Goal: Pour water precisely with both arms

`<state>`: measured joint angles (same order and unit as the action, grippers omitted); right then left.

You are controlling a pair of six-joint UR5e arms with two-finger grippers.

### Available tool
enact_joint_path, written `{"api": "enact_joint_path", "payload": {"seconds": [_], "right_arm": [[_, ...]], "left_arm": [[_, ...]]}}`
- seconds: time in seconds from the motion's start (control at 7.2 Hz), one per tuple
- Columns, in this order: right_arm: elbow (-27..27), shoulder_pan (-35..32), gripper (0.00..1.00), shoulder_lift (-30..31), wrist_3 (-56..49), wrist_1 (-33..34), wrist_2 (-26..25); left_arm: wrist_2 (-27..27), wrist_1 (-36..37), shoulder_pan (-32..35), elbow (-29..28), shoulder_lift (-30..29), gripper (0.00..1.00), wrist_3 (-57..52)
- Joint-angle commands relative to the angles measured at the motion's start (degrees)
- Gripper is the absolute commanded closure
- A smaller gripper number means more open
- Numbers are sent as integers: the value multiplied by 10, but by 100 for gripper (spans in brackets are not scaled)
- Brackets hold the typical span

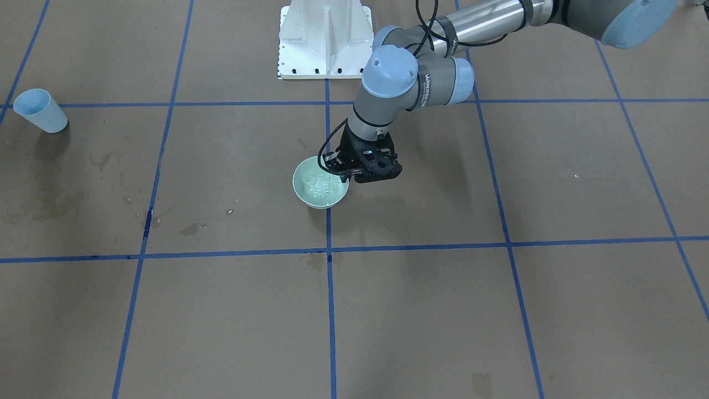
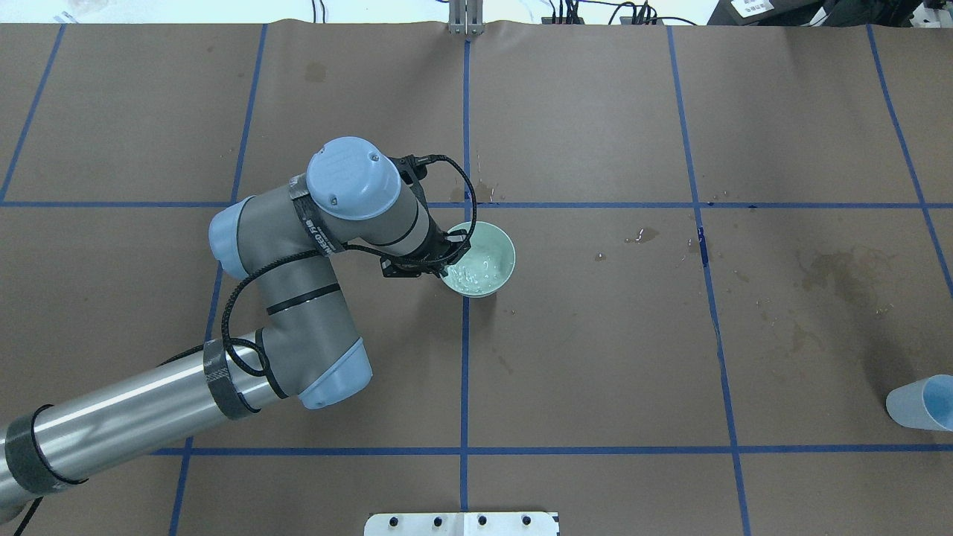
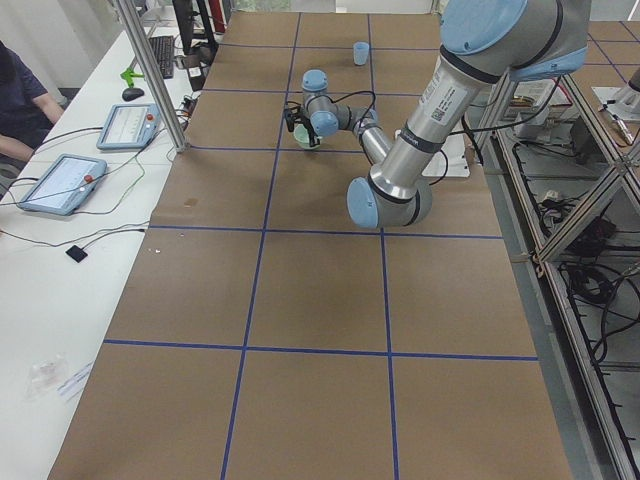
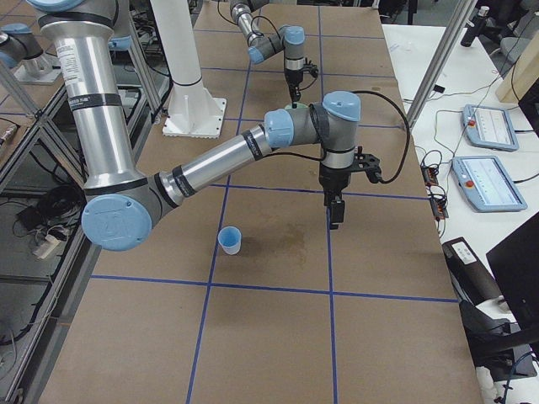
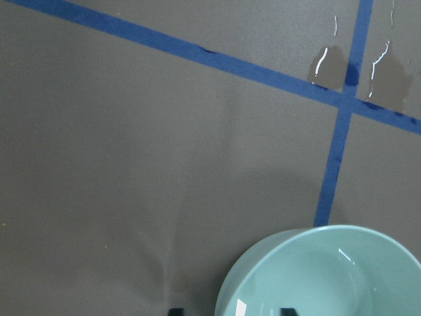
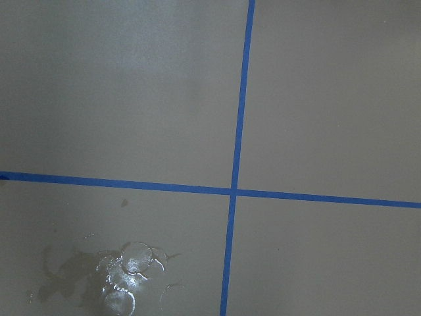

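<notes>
- The left gripper (image 1: pixel 344 170) sits at the edge of the pale green bowl (image 1: pixel 320 204). Its jaws are nearly closed and astride the rim — in the wrist view one finger is outside and one inside, pinching it.
- The water (image 1: pixel 321 185) lies rippled in that bowl, which stands near the middle of the table (image 1: pixel 443 310).
- The right gripper (image 4: pixel 334 210) hangs over bare table near the blue cup (image 4: pixel 229 241); I cannot tell whether it is wide or narrow.
- The step in hand is likely taking hold of the bowl.
- The next move calls for keeping the pinch on the rim and a level lift — the cup stands well apart.
</notes>
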<state>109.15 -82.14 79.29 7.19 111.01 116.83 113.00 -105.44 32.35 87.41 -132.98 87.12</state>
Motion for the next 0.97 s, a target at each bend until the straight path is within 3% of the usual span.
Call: {"api": "enact_joint_path", "payload": {"seconds": [0.0, 0.28, 0.56, 0.69, 0.83], "right_arm": [[1, -13, 0, 1, -15, 1, 6], [-1, -20, 0, 4, -41, 1, 18], [-1, -30, 0, 10, -62, 1, 41], [-3, -36, 0, 13, -91, 1, 47], [-9, -46, 0, 17, -110, 1, 63]], "left_arm": [[76, 50, 74, 60, 20, 100, -5], [125, 56, 145, 136, 133, 100, -83], [128, 46, 198, 193, 260, 100, -207], [126, 25, 219, 208, 319, 100, -246], [127, -49, 241, 203, 387, 100, -271]]}}
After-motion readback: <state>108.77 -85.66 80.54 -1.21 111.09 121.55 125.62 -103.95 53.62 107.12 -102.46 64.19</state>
